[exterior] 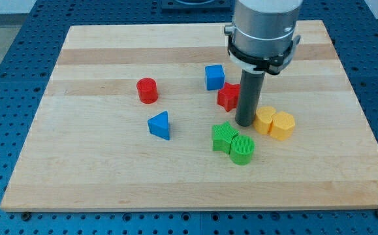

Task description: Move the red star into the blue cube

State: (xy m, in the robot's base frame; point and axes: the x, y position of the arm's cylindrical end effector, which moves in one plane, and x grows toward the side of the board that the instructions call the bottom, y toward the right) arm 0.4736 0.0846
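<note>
While my tip (pixel 245 123) rests on the surface (pixel 97 183) touching the red star's (pixel 227 97) right side, no claw is in view; the star sits just below-right of the blue cube (pixel 214 76)

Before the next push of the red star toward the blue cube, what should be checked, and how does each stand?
1. My tip beside red star: ok, at its right, lower side.
2. Tip touching star: cannot tell.
3. Gap between star and blue cube free of blocks: ok.
4. Star already touching cube: not ok, a small gap shows.
5. Yellow blocks out of the push line: ok, they lie right of the tip.
</note>
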